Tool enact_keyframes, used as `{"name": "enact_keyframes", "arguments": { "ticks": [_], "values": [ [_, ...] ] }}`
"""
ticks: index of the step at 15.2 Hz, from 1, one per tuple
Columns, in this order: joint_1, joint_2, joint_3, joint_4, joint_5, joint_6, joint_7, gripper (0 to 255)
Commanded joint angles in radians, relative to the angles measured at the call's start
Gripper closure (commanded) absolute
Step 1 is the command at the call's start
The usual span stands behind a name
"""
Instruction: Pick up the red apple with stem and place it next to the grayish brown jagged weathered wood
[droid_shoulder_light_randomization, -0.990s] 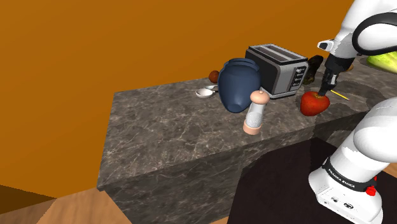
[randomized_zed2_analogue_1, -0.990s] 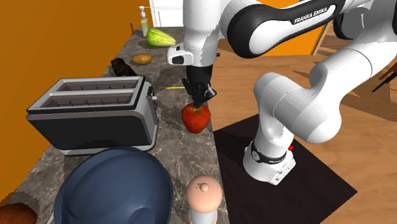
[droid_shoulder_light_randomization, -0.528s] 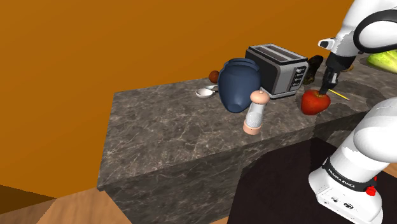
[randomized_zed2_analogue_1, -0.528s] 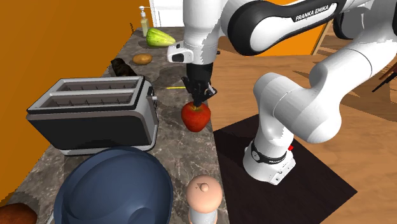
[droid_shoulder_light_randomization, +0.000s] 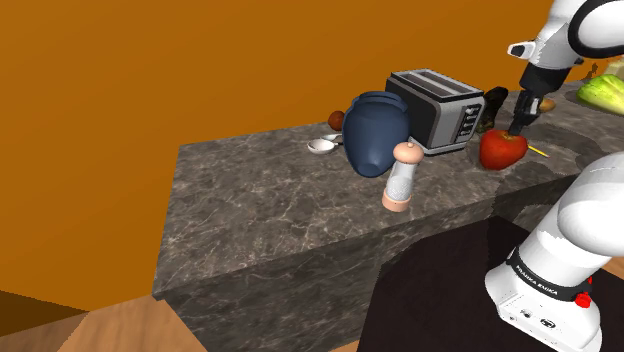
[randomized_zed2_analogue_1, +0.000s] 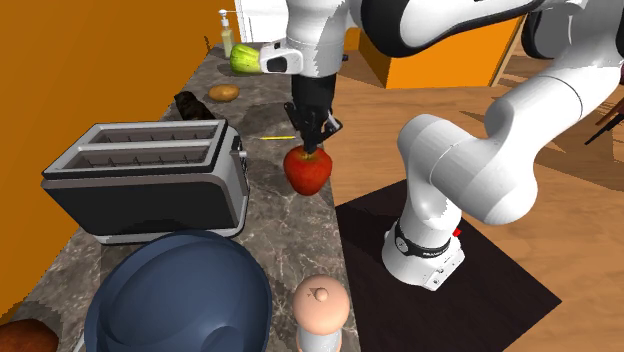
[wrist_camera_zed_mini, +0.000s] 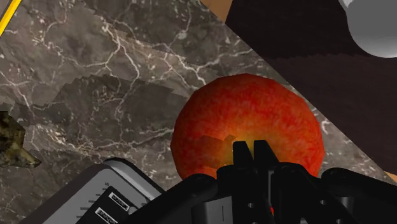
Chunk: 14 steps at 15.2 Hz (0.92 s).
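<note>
shows one white arm with its black hand (droid_shoulder_light_randomization: 516, 127) (randomized_zed2_analogue_1: 313, 148) (wrist_camera_zed_mini: 252, 153) pinched narrow on the top of the red apple (droid_shoulder_light_randomization: 502, 149) (randomized_zed2_analogue_1: 308, 169) (wrist_camera_zed_mini: 248, 124), fingers nearly together at the stem end. has lifted the apple since a second ago: no longer rests on the grey marbled table (droid_shoulder_light_randomization: 270, 200), hangs just above it near the front edge, at about 2 o'clock in the shoulder view. suggests the pick-up is done, leaving the carry and the set-down.

places the dark jagged wood (droid_shoulder_light_randomization: 494, 103) (randomized_zed2_analogue_1: 190, 103) (wrist_camera_zed_mini: 11, 141) at about 10 o'clock from the apple in the second exterior view, beyond the toaster's far end, apart from the apple. calls for a short move that way, then a lowering beside the wood without knocking it.

counts, on the table:
- one red apple, held
- one piece of jagged wood
- one silver toaster (droid_shoulder_light_randomization: 440, 108) (randomized_zed2_analogue_1: 140, 180), at 9 o'clock from the apple in the second exterior view
- one dark blue jug (droid_shoulder_light_randomization: 378, 130) (randomized_zed2_analogue_1: 180, 300)
- one pale pepper mill (droid_shoulder_light_randomization: 403, 175) (randomized_zed2_analogue_1: 320, 312)
- one thin yellow stick (randomized_zed2_analogue_1: 278, 137) (wrist_camera_zed_mini: 7, 19), between apple and wood
- one green vegetable (droid_shoulder_light_randomization: 603, 92) (randomized_zed2_analogue_1: 250, 60), at the far end
- one brown potato-like lump (randomized_zed2_analogue_1: 223, 92), just beside the wood
</note>
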Motion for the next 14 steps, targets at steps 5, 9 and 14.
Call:
{"name": "enact_keyframes", "arguments": {
  "ticks": [5,9,14],
  "values": [
    [0.015,0.013,0.033,0.084,0.034,-0.069,-0.01,255],
    [0.025,0.026,0.053,0.14,0.054,-0.112,-0.016,255],
    [0.036,0.048,0.075,0.214,0.076,-0.164,-0.024,255]
  ]
}}
